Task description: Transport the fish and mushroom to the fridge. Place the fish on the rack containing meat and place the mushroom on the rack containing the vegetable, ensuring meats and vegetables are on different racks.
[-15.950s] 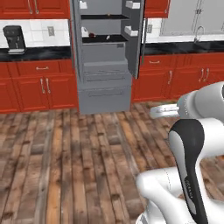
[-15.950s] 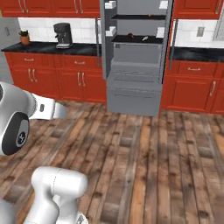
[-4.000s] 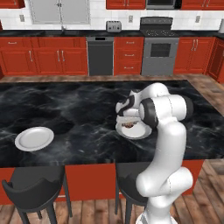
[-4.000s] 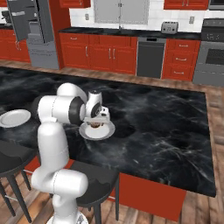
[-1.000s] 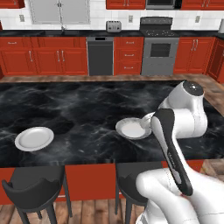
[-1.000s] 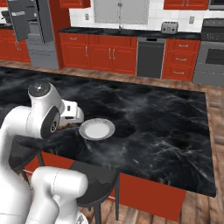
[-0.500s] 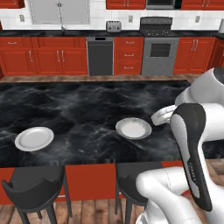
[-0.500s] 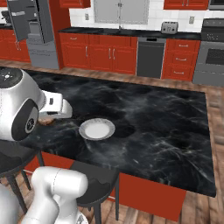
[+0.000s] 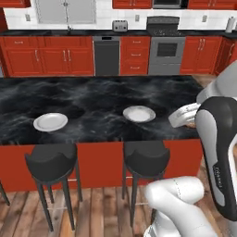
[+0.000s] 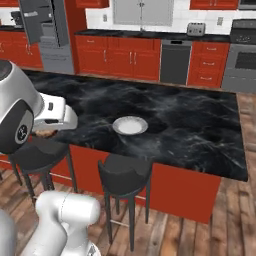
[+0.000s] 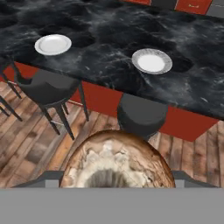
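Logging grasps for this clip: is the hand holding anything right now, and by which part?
Yes, the mushroom. It sits between the fingers with its pale underside toward the hand camera, gripped at the sides of its cap.

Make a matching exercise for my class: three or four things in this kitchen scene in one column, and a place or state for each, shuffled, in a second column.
Things:
1. brown-tan rounded mushroom
2. round white plate
3. black round bar stool
4. silver toaster

Places or states:
A. on the far counter by the back wall
B. on the wooden floor against the red island front
C. held between the jaws, close to the hand camera
D. bare, on the black marble island top

Pairs: 1-C, 2-D, 3-B, 4-A
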Controlling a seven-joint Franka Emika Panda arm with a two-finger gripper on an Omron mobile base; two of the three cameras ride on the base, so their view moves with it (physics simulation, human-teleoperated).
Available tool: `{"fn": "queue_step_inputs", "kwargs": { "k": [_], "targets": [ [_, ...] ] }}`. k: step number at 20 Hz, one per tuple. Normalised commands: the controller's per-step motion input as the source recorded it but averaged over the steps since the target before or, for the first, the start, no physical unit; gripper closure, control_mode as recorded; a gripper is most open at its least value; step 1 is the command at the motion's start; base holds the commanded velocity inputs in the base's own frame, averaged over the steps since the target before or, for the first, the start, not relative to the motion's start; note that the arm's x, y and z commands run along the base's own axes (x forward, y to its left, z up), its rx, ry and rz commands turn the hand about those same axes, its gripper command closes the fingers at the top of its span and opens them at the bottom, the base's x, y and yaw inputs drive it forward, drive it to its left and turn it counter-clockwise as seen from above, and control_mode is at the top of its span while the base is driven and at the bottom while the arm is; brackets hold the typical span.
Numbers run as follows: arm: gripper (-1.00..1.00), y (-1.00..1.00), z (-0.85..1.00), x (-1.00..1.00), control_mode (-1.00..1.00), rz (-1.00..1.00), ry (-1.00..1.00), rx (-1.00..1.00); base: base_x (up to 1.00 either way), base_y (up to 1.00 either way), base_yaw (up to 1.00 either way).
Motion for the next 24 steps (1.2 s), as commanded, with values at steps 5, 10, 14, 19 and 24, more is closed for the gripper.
{"fn": "queue_step_inputs", "kwargs": {
  "k": [5,10,14,19,24],
  "targets": [
    [1.0,0.0,0.0,0.0,1.0,0.0,0.0,0.0,-0.48,1.0,0.0],
    [1.0,0.0,0.0,0.0,1.0,0.0,0.0,0.0,-0.02,1.0,0.0],
    [1.0,0.0,0.0,0.0,1.0,0.0,0.0,0.0,0.0,1.0,0.0],
    [1.0,0.0,0.0,0.0,1.0,0.0,0.0,0.0,0.0,1.0,0.0],
    [1.0,0.0,0.0,0.0,1.0,0.0,0.0,0.0,0.06,1.0,0.0]
  ]
}}
